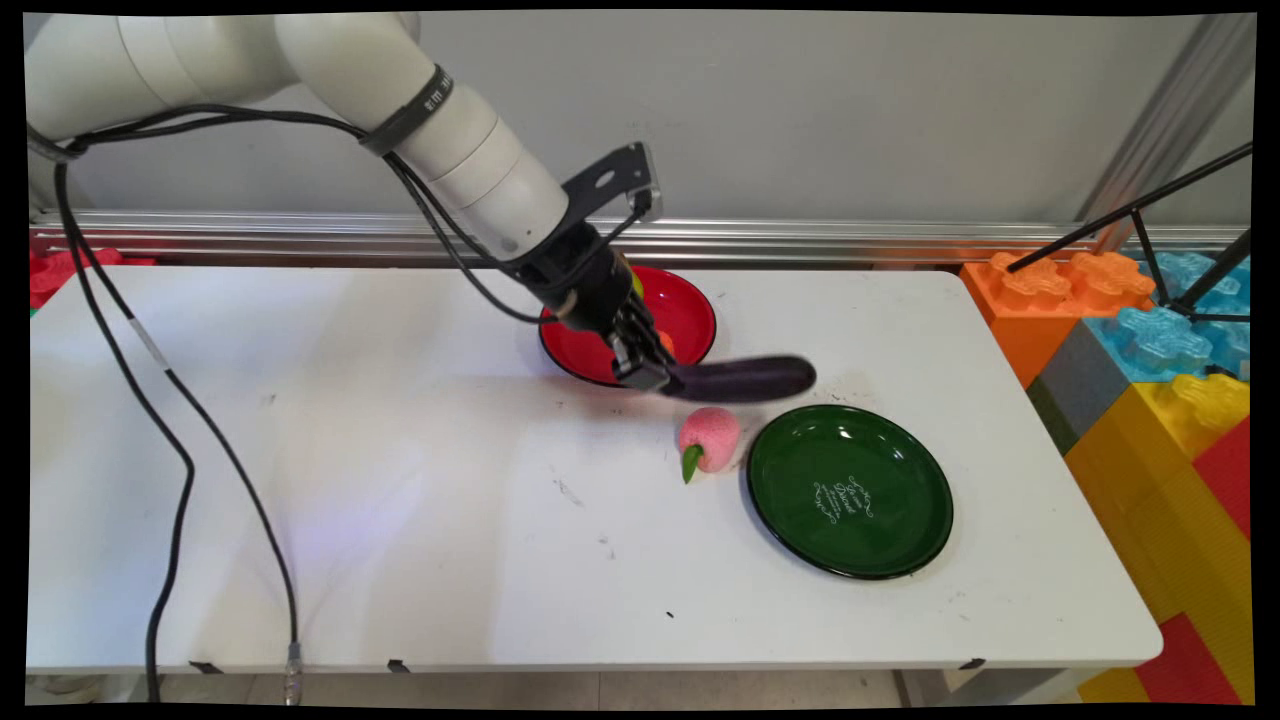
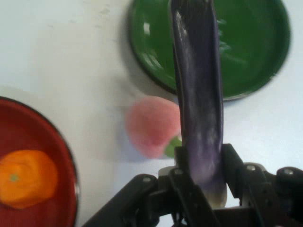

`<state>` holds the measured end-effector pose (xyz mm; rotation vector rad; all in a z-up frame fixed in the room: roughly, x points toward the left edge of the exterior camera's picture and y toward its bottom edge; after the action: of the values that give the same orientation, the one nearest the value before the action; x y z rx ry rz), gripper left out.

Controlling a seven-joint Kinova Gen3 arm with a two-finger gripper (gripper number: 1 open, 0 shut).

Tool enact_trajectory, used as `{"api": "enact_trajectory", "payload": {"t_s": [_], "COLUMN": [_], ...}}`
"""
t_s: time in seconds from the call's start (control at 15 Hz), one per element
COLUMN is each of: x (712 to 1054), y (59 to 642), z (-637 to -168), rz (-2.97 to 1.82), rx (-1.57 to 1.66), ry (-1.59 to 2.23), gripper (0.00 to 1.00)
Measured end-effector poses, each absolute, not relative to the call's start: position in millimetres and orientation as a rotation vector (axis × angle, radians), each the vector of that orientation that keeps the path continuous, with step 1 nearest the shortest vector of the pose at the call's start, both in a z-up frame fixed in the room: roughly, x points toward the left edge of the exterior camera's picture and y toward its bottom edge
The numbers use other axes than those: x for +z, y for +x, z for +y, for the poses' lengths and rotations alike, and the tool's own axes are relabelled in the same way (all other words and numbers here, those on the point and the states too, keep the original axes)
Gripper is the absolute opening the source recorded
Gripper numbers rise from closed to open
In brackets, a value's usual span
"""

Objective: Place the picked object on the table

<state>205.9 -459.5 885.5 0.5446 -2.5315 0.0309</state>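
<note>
**Hand view: fingers clamped on an eggplant**

Both fingers (image 2: 232,163) press the stem end of a dark purple eggplant (image 2: 199,94), so the gripper (image 1: 645,372) carries it above the white table (image 1: 300,450). Below lie a pink peach (image 1: 710,438), a green plate (image 1: 850,492) and a red bowl (image 1: 690,310) holding an orange (image 2: 26,178).

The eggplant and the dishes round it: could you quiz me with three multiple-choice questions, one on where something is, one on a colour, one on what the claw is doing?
1. Where is the orange?
A. in the red bowl
B. on the green plate
C. on the bare table

2. What colour is the peach beside the green plate?
A. blue
B. pink
C. white

3. The gripper is:
A. open and empty
B. shut on the eggplant
C. shut on the peach

Answers: 1 A, the hand view shows it inside the red rim. 2 B, pink with a green leaf. 3 B, both fingers clamp the eggplant's end.
</note>
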Motion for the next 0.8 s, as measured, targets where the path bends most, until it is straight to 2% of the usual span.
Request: {"api": "enact_trajectory", "payload": {"t_s": [0.8], "x": [862.3], "y": [201.6], "z": [-420.6], "rz": [-2.701], "rx": [-0.148], "ry": [0.382], "gripper": [0.00]}}
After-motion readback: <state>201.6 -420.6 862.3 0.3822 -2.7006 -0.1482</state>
